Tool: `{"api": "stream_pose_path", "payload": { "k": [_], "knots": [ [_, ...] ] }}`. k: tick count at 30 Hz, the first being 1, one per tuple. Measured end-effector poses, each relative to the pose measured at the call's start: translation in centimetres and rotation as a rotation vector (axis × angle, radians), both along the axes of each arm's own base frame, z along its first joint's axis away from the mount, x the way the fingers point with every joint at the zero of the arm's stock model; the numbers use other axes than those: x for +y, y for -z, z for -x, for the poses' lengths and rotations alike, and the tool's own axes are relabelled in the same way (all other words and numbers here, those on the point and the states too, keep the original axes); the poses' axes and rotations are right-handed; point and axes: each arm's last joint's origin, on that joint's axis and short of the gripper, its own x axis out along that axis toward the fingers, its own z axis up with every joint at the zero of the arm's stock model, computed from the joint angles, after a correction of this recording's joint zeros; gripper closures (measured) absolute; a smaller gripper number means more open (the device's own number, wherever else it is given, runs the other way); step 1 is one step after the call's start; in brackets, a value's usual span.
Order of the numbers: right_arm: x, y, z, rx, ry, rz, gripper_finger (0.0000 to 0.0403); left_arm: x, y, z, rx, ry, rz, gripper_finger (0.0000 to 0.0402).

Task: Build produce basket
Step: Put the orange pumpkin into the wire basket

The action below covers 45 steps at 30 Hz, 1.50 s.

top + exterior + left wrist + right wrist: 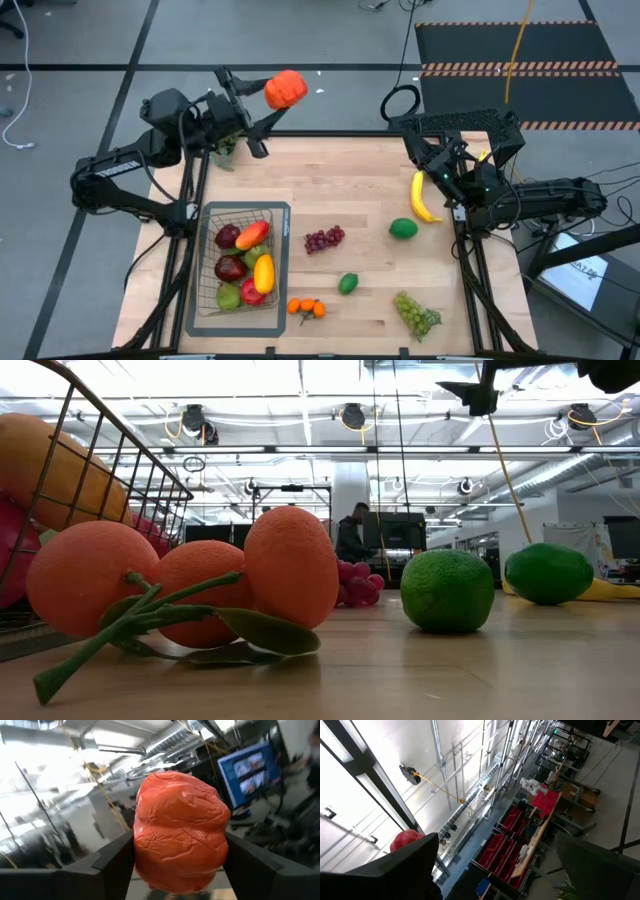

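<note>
At the wooden table's (370,200) far-left corner, an orange-red crinkled fruit (286,89) was held clamped in the left gripper (262,100), raised; the wire basket (210,300) lay toward the near-left corner. The right gripper (450,170) was observed wide open, empty.

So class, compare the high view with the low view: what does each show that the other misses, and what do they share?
Only the high view: the left gripper holding an orange-red fruit beyond the table's far edge, and the green grapes. Only the low view: a person in the room behind. Both: the oranges, basket, lime and purple grapes.
</note>
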Motion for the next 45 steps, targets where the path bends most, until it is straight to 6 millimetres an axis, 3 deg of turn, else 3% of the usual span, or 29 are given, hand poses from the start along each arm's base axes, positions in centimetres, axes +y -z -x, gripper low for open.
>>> {"api": "stream_pose_path", "payload": {
  "k": [12, 24, 35, 45],
  "knots": [
    [0.00, 0.18, -0.10, 0.023, -0.003, 0.001, 0.0011, 0.00, 0.00, 0.00, -0.207, 0.184, 0.571, 0.0126],
    [0.09, 0.27, -0.19, 0.034, -0.022, 0.008, 0.0011, 0.00, 0.00, 0.01, -0.321, 0.285, 0.885, 0.0128],
    [0.11, 0.26, -0.21, 0.021, -0.041, 0.000, 0.0011, -0.10, 0.00, -0.03, -0.357, 0.369, 1.043, 0.0139],
    [0.60, 0.27, -0.28, 0.020, -0.071, -0.003, 0.0011, -0.76, 0.41, -0.27, -0.175, 0.548, 1.036, 0.0129]
  ]
}}
